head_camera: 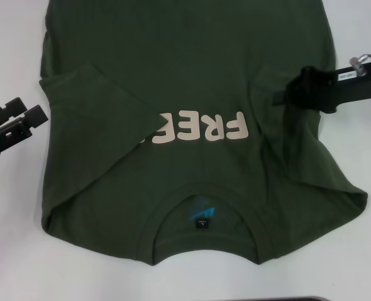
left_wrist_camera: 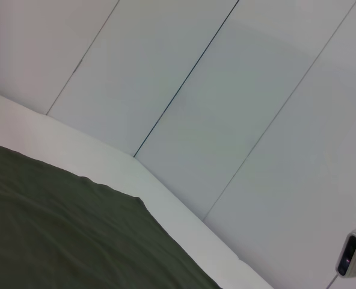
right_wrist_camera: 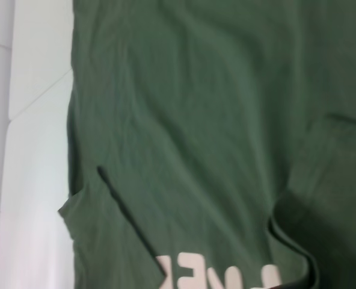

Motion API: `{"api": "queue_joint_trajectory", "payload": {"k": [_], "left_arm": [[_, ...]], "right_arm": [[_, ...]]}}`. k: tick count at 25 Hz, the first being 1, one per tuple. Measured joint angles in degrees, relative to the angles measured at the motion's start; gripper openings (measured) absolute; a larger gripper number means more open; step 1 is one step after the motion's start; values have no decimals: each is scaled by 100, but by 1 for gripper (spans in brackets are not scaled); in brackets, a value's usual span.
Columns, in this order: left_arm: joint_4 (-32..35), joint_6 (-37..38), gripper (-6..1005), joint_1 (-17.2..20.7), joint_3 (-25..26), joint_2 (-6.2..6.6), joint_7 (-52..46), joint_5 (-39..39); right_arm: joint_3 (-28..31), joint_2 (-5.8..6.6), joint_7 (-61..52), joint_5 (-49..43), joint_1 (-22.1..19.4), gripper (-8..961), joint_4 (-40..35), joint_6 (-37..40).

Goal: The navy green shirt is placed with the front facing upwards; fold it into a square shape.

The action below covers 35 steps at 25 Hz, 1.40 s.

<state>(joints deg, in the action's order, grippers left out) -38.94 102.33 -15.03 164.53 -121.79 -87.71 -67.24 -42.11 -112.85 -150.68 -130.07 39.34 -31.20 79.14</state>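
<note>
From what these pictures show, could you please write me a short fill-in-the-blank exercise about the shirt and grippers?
1. The shirt bears cream lettering, with its ___ sleeve folded across part of it.
2. The right gripper is over the ___.
3. The left gripper is over the bare ___.

Answers: left; shirt; table

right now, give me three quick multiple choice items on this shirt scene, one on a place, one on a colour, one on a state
1. Where is the left gripper?
A. on the lettering
B. off the shirt, on the white table
C. at the collar

2. What colour is the lettering on the navy green shirt?
A. cream
B. red
C. black

3. How does the left sleeve lie?
A. spread outward
B. folded in over the chest
C. rolled up

Answers:
1 B, it sits beside the cloth edge.
2 A, pale letters on green.
3 B, it covers part of the word; the right gripper is over the shirt's other side.
</note>
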Motion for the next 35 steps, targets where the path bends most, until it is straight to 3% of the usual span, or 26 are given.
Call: {"api": "queue_joint_trajectory", "payload": {"k": [9,22,24,28,35], "left_arm": [[0,-4,920,-8,0,-3,3,0],[0,-12,919,-9,0,-3,9,0],[0,-12,919,-9,0,-2,8,0],[0,-12,920,-9,5,-2,0,0],[0,-12,920,-12,26,-2,-21,0]], "right_arm": [[-12,-226,42,11,143,12,25,-35],[-44,-237,276,26,96,134,320,-199],[-25,-236,343,37,96,211,307,-200],[-7,-147,594,106,140,366,248,-119],[7,105,941,510,141,517,-107,397]]}}
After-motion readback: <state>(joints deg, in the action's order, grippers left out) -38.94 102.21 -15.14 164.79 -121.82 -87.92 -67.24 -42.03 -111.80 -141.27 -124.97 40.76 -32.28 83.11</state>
